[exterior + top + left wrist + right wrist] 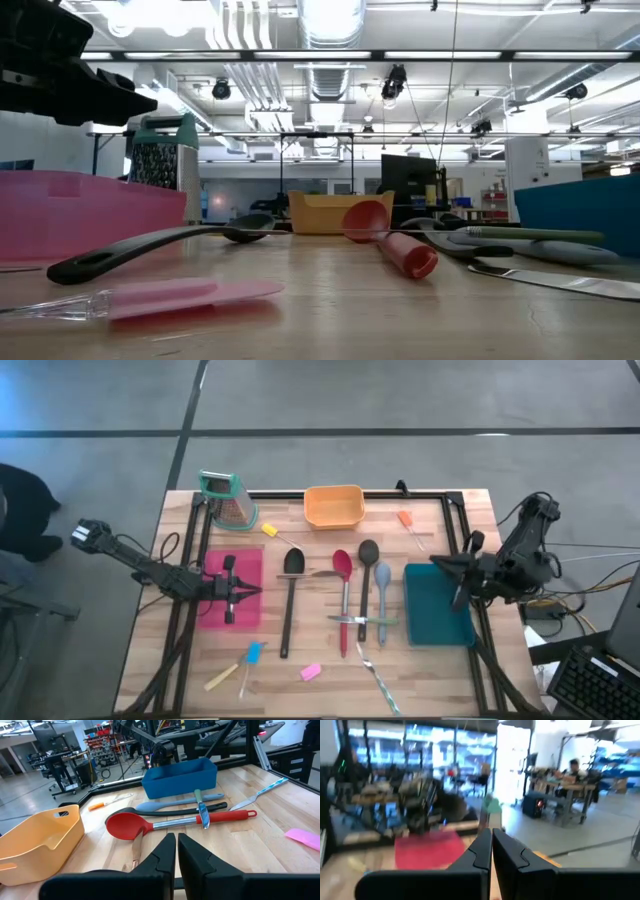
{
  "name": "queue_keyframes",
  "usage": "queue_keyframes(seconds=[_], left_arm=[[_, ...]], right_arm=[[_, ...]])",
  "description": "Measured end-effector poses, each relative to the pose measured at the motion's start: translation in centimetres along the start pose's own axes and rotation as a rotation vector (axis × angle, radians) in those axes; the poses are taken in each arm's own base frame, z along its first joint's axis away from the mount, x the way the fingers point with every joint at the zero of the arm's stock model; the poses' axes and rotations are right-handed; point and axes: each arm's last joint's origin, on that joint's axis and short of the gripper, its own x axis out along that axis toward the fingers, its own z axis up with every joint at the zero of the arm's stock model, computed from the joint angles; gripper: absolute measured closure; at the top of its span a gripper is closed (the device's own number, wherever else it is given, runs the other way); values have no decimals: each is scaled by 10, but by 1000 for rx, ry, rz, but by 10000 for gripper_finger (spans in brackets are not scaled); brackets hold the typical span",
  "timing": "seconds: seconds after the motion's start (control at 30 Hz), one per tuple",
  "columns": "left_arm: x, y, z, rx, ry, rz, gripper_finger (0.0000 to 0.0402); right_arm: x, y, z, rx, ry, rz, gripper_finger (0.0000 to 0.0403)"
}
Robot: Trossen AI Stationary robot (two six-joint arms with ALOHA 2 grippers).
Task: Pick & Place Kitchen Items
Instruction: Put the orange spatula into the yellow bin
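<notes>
my left end effector [238,592] hangs over the pink tray [247,572] at 9 o'clock on the worktop [300,690], fingers together, nothing in them. my right end effector [460,582] hangs over the teal tray's [435,622] right edge at 3 o'clock, fingers together too, empty.

items mostly around the centre: black spoon [290,595] just right of the pink tray, bowl toward 12, handle toward 6. red spoon [343,590] next over, then a dark grey spoon [366,582], then the pale-blue spoon [382,595] just beside the teal tray. a green-handled metal knife [362,620] lies across the red, grey and pale-blue handles. small wooden-handled piece [325,573] between the black and red bowls, can't tell what it is.

toward 6: slim metal utensil [375,675] slanting off the red handle's end, pink scraper [310,672], blue-tipped tool [250,658], yellow tool [221,677] at about 7. toward 12: yellow-tipped tool [277,534] near the grater [228,498] at 11, orange tub [334,506] at 12, orange-tipped tool [410,525] at about 1.

left wrist view: red spoon [150,824] right ahead of my closed fingers [160,855], knife [202,811] on top of it, teal tray [180,779] behind.
</notes>
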Motion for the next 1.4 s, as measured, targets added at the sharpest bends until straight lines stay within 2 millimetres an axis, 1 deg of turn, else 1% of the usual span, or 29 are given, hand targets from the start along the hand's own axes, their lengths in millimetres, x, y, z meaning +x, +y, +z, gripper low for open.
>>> queue_keyframes(seconds=[0.1,0.17,0.3,0.53,0.77,0.93,1.1,1.17,1.27,1.4], left_arm=[[0,0,0,0,0,0,378],[0,0,0,0,0,0,378],[0,0,0,0,0,-1,378],[0,0,0,0,0,0,378],[0,0,0,0,0,0,378],[0,0,0,0,0,0,378],[0,0,0,0,0,0,378],[0,0,0,0,0,0,378],[0,0,0,0,0,0,378],[0,0,0,0,0,0,378]], right_arm=[[2,-5,17,3,-69,-37,394],[4,-8,24,-4,-113,-52,394],[10,-9,26,-4,-156,-76,394],[33,12,7,-15,-219,9,394],[61,34,-14,-79,-155,-9,394],[70,49,-22,-188,-120,1,394],[75,57,-30,-212,-94,7,394],[78,61,-35,-220,-86,23,394],[83,69,-48,-279,-59,67,394],[91,72,-56,-292,-33,39,394]])
